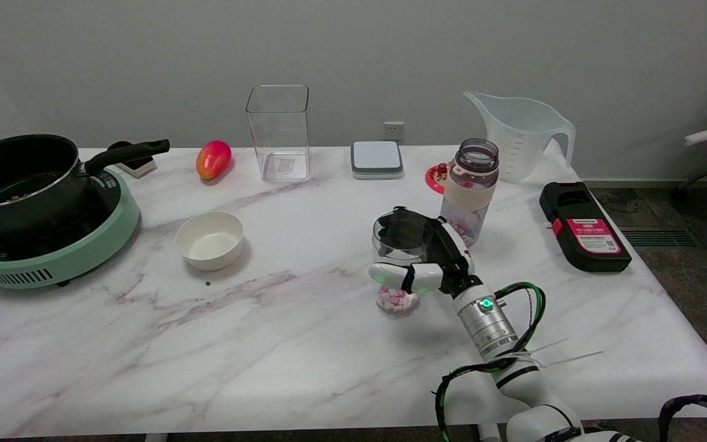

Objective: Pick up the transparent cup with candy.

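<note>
Fingers (393, 274) of the right hand (430, 261) wrapped around the transparent cup (397, 258): one white finger crosses the cup's front wall, others curl over the far rim, so the cup is held. The black palm covers the cup's right side; how many fingers touch cannot be made out. Cup sits just right of frame centre, its base low against the table (280, 344); whether it is touching the marble or lifted just clear of it cannot be told. Cup is clear, round, open-topped, with pink and white candy (397, 300) heaped in the bottom, seen through the wall below the white finger; upper part looks empty. A green glow shows on the finger and a green light on the wrist. Arm runs off to the lower right, cut by the frame edge, with green and black cables looped beside it. Just behind and right of the hand stands a bottle (471, 187) with a cream band and dark neck, pale bits inside, partly blocked by the hand. Farther back: red disc (435, 178) half hidden by the bottle, grey-white scale (377, 159), tall clear square container (279, 132), measuring jug (520, 135). Right edge: black device (583, 226) with pink label, text unreadable. Left of centre: white bowl (210, 240). Upper left: orange-pink mango (213, 159), black pot (19, 175) on a green cooker (65, 255), cut off by the frame's left edge; pot contents unclear.
</note>
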Robot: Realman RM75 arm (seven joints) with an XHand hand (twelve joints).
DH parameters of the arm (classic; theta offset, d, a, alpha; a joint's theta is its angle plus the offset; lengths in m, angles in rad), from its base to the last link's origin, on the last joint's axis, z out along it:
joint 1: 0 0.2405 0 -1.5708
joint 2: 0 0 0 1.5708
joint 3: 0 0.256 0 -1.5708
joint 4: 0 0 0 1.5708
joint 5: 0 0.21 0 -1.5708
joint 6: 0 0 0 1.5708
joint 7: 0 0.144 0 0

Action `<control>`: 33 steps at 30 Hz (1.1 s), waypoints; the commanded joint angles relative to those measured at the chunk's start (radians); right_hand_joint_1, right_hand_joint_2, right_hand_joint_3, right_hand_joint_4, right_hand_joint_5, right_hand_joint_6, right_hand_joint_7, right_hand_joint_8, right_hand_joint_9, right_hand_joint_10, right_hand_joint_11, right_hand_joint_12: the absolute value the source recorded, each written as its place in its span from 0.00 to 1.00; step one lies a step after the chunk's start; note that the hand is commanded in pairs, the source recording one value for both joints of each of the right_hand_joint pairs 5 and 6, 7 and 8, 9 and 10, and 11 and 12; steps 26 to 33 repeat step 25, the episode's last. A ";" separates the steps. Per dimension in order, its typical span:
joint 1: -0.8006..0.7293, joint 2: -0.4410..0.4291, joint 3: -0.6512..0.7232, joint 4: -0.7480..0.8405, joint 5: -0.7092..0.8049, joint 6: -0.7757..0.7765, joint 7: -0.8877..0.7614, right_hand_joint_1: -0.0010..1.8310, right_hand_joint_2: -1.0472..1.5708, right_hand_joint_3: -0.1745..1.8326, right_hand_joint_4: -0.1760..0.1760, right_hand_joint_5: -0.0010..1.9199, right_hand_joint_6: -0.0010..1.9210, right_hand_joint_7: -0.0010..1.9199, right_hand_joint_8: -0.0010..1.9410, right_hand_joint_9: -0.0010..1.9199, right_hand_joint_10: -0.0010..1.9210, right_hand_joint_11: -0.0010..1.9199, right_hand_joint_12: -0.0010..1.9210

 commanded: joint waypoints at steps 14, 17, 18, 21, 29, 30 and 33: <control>-0.059 -0.006 0.007 0.000 0.121 0.290 -0.067 0.77 0.70 0.41 0.50 0.57 0.57 0.69 0.68 0.65 0.65 0.56 0.56; -0.102 -0.006 0.016 0.014 0.132 0.328 -0.075 0.77 0.70 0.41 0.50 0.57 0.57 0.69 0.68 0.66 0.66 0.57 0.57; -0.113 -0.006 0.017 0.016 0.134 0.335 -0.075 0.77 0.71 0.41 0.50 0.57 0.57 0.69 0.68 0.66 0.66 0.57 0.57; -0.149 -0.015 0.013 0.019 0.154 0.355 -0.077 0.77 0.70 0.41 0.50 0.58 0.58 0.69 0.69 0.66 0.66 0.57 0.57; -0.195 -0.032 0.011 0.013 0.180 0.398 -0.084 0.77 0.71 0.41 0.50 0.58 0.58 0.70 0.69 0.66 0.66 0.57 0.57; -0.195 -0.032 0.011 0.013 0.180 0.398 -0.084 0.77 0.71 0.41 0.50 0.58 0.58 0.70 0.69 0.66 0.66 0.57 0.57; -0.195 -0.032 0.011 0.013 0.180 0.398 -0.084 0.77 0.71 0.41 0.50 0.58 0.58 0.70 0.69 0.66 0.66 0.57 0.57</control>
